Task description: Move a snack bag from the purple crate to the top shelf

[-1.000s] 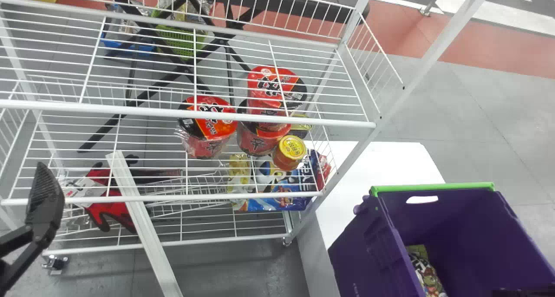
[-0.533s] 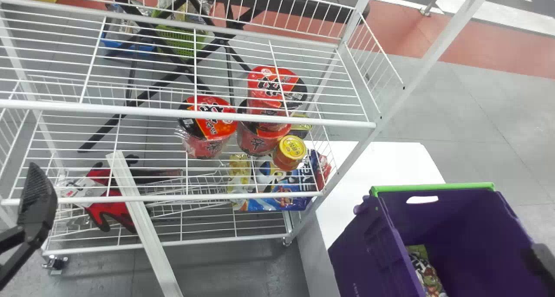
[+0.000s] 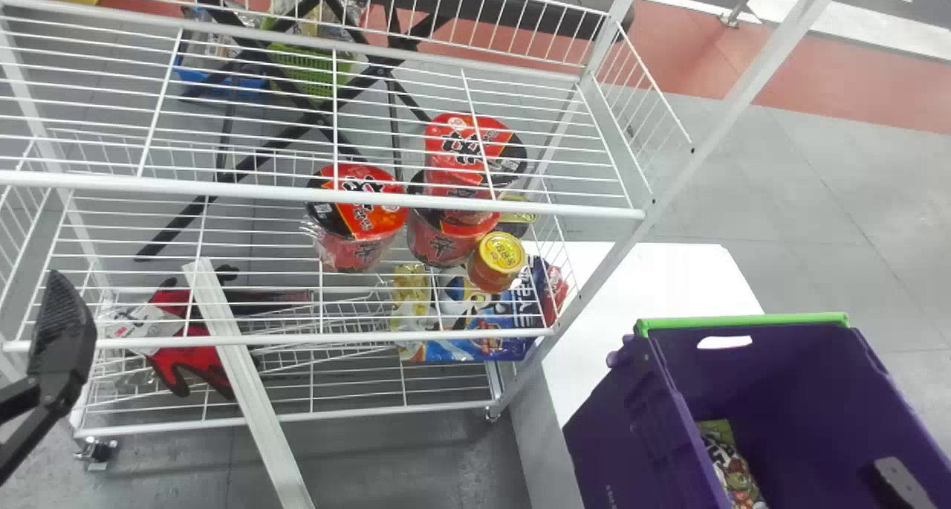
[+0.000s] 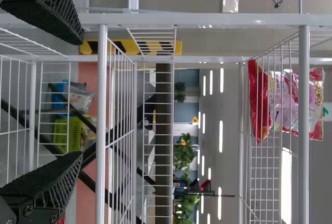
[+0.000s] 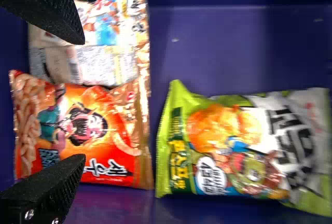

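Black-ribbed left pincer (image 3: 62, 338) and right pincer (image 3: 903, 481) gape wide, empty, the latter above glossy, pillow-shaped snack bags (image 5: 228, 146).

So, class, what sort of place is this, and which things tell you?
Probably a shop-like stocking area, perhaps a mock one for robot trials: a white wire rack holds red cups, and snack bags lie in a purple crate beside it.

crate (image 3: 620, 427) cut off, green bag (image 3: 734, 470) partly hidden
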Controlling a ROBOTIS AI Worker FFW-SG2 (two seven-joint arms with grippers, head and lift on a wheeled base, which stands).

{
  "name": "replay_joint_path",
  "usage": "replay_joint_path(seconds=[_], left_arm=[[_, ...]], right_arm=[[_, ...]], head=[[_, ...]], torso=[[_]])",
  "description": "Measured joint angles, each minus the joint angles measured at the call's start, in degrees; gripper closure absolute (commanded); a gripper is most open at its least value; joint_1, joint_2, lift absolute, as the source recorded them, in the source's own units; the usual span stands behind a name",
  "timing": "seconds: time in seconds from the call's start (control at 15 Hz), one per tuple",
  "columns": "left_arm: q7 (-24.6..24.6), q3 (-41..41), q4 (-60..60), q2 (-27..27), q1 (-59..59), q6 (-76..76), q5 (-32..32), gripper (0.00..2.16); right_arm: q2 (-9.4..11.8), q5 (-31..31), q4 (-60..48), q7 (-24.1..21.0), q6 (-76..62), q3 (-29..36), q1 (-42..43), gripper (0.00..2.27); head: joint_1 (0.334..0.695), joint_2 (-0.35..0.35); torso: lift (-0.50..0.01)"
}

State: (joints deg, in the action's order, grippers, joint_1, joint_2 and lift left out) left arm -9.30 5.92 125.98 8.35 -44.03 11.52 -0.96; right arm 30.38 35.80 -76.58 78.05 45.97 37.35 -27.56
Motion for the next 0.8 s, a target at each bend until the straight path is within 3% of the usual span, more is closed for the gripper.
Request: replay_joint_path(seconds=[0.33,0.8], left_arm=[[0.3,-0.9,-1.7,0.3,0.9,0.1,-1.4,0.04],[0.4,-0.6,-2.6,0.3,2.0,0.1,-1.6,0.04]], right_arm=[[0.2,2.1,5.1,0.0,-0.5,-0.8,0.5,0.01],[-1.5,4.7,7.0,0.0,-1.2,-0.9,-1.1,0.02]], head=[[0.695,-0.350],[0.695,-0.350]], torso=[[-0.454],[-0.454]])
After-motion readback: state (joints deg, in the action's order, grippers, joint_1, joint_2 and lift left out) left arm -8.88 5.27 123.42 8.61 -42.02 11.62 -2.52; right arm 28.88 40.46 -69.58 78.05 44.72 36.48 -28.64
